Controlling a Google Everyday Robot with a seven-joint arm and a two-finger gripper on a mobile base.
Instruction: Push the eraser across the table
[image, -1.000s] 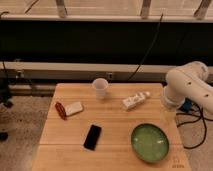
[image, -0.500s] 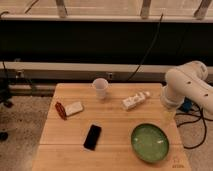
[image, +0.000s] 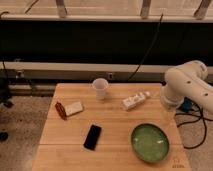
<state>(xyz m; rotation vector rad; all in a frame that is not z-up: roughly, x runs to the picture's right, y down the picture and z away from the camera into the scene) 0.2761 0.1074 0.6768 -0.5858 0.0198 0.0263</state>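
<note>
The eraser (image: 92, 136) is a flat black slab lying on the light wooden table (image: 115, 120), left of centre and near the front. My white arm (image: 186, 85) reaches in from the right, over the table's right edge. My gripper (image: 168, 112) hangs below the arm's end at that edge, high up, behind and to the right of the green bowl, and far right of the eraser. It touches nothing that I can see.
A green bowl (image: 150, 142) sits at the front right. A white paper cup (image: 100, 88) stands at the back centre. A white bottle (image: 135, 101) lies on its side right of the cup. A small white block (image: 74, 108) and a red-brown bar (image: 60, 110) lie at the left.
</note>
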